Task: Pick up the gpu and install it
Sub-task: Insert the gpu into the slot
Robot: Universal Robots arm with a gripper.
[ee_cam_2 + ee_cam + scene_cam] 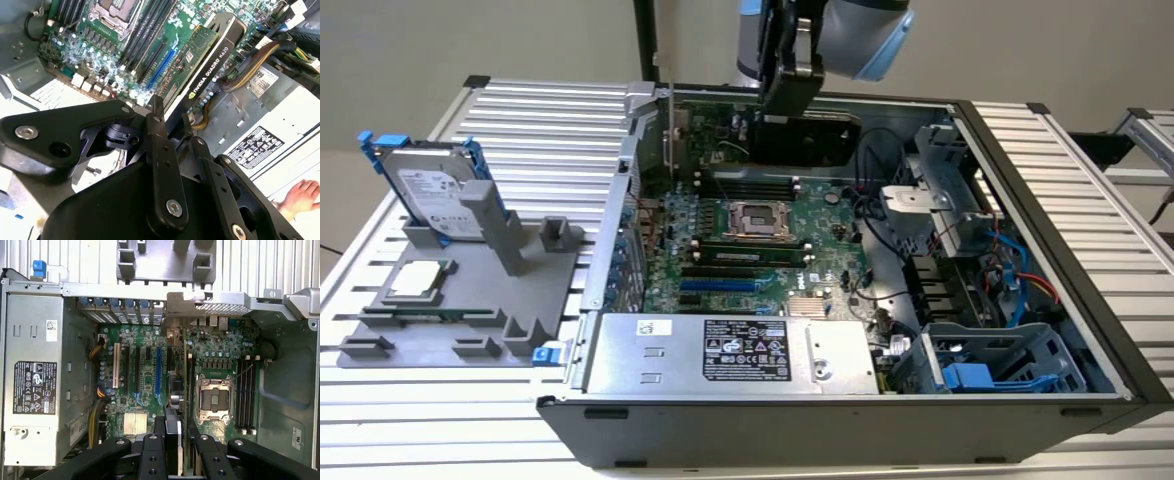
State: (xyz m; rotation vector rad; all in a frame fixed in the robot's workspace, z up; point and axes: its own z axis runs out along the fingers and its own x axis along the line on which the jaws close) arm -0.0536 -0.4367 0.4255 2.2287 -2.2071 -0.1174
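Gripper [172, 111] clasps the gpu [210, 55]; its near end hidden.

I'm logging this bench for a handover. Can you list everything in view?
gpu: one, black shroud and green board, clamped over the motherboard
computer case: one, dark grey, open, on the table
motherboard: one, green, inside the case
power supply: one, silver, at the case's near end in the exterior view
fixture: one, grey, on the table at the exterior view's left
hard drive: one, silver in a blue frame, standing in the fixture
CPU chip: one, silver, lying on the fixture
table: one, pale, slatted, under everything
person's hand: one, beyond the power supply
end effector: one, black, shut on the gpu
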